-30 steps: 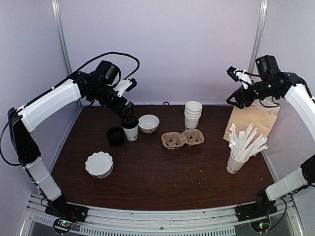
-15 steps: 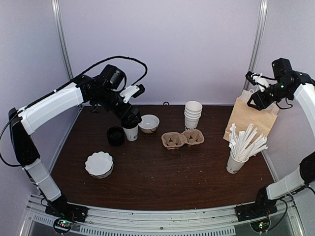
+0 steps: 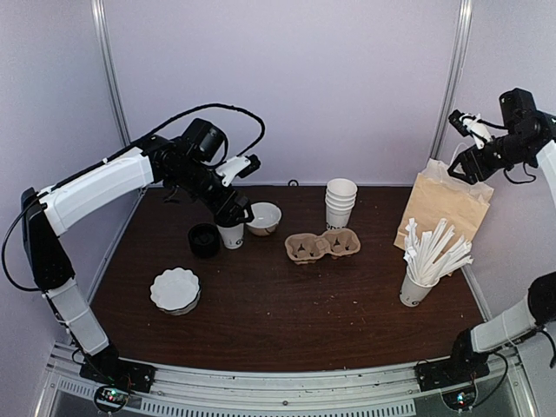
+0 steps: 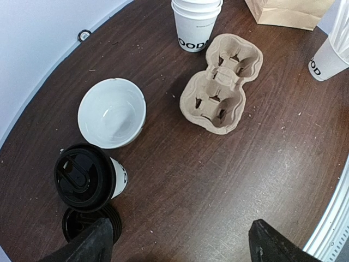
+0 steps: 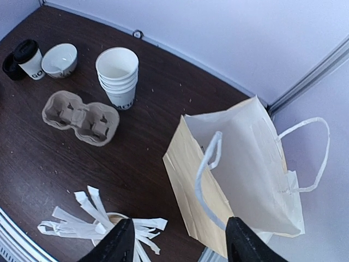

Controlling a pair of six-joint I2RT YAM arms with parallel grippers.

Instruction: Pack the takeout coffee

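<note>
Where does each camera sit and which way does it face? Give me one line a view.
Top: above and behind the arms, facing down on the table; both arms show, left pincer by the cup, right pincer over the bag.
Left wrist: looks down on cup, bowl, carrier; its fingers at bottom.
Right wrist: looks down into the bag; its fingers at bottom.
All three share the carrier.

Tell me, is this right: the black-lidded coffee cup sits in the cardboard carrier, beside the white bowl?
Not quite. The lidded coffee cup stands on the bare table beside the white bowl; the cardboard carrier has empty pockets. The left wrist view shows it.
</note>
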